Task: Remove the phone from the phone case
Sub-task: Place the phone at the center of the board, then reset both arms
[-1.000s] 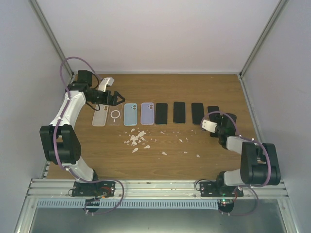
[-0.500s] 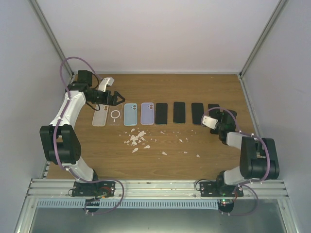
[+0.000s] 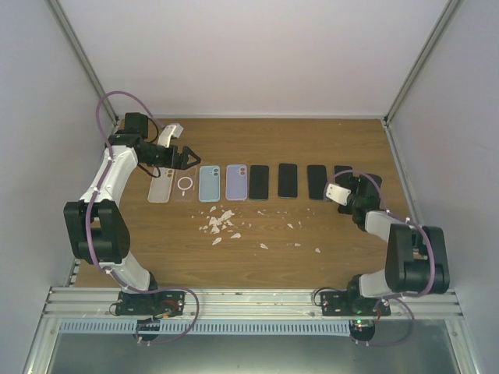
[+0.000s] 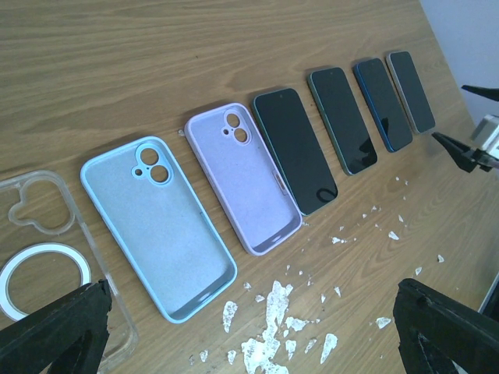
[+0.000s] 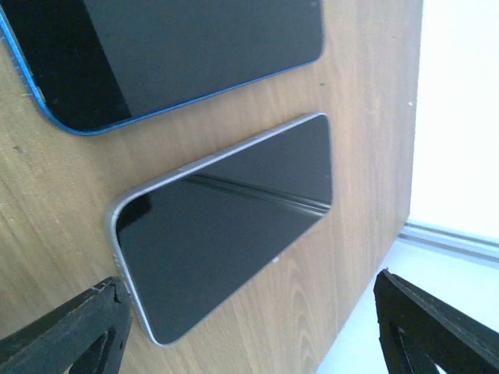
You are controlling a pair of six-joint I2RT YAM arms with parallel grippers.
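Several cases and phones lie in a row on the wooden table. From the left they are two clear cases (image 3: 160,188), an empty light blue case (image 3: 209,184) (image 4: 160,226), an empty lilac case (image 3: 236,181) (image 4: 242,175), then several dark phones (image 3: 288,180). My left gripper (image 3: 184,158) (image 4: 249,343) is open and empty, above the clear cases. My right gripper (image 3: 348,181) (image 5: 249,335) is open and empty, low over the near end of the rightmost silver-edged phone (image 5: 226,226) (image 3: 343,171). A blue-edged phone (image 5: 179,47) lies beside it.
White flakes (image 3: 220,222) (image 4: 284,312) are scattered on the wood in front of the cases. The table's right edge (image 5: 366,257) runs close to the silver-edged phone. White walls enclose the table on three sides.
My right gripper has moved a little farther from the bases, toward the rightmost phone, and its arm has swung right. The left arm has not moved.
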